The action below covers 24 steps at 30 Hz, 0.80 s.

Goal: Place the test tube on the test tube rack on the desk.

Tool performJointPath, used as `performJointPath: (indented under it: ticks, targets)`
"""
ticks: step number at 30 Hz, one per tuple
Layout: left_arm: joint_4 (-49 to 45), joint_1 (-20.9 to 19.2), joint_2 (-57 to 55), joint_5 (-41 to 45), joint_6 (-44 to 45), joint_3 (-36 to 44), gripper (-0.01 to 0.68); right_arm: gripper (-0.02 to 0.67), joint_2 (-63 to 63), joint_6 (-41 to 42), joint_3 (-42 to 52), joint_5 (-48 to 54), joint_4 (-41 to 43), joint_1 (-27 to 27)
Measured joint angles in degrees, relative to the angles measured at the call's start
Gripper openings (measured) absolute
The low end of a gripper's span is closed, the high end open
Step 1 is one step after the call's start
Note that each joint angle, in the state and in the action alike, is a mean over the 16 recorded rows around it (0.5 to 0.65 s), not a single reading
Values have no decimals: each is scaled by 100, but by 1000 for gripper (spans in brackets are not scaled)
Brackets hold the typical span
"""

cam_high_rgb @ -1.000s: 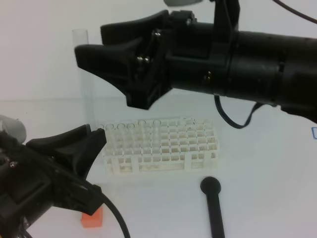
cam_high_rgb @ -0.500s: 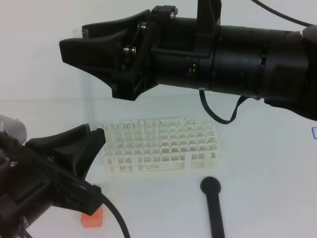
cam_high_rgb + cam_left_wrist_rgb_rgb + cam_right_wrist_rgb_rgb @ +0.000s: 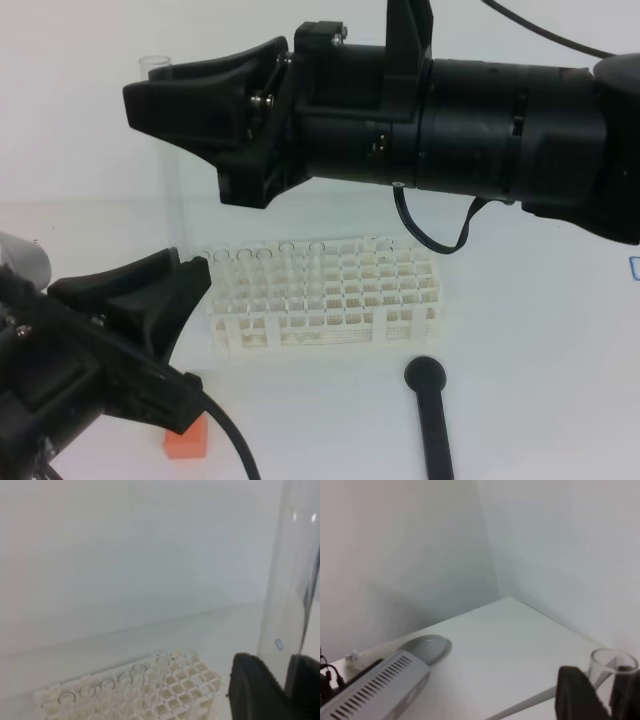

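Grippers: 2 (image 3: 150, 95) (image 3: 195, 280); test tube (image 3: 175, 200): 1; test tube rack (image 3: 325, 295): 1.

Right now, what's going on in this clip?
Two arms are passing a clear test tube above the white desk. The left end effector grips the tube low down and holds it upright beside the left end of the white test tube rack. The right end effector has its fingers on either side of the tube's rim; whether it grips yet is unclear. The tube is not in the rack. A black round-headed stick and an orange block lie in front.
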<state>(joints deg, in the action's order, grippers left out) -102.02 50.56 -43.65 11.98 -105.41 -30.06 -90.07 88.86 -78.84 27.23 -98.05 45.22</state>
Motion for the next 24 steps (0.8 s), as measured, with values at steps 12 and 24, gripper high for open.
performJointPath:
  ticks: [12,24]
  targets:
    - [0,0,0,150,8,0,64,128,-6,47,-24,-21,-16,10]
    - [0,0,14,210,-21,0,252,127,-14,383,-43,-449,-51,35]
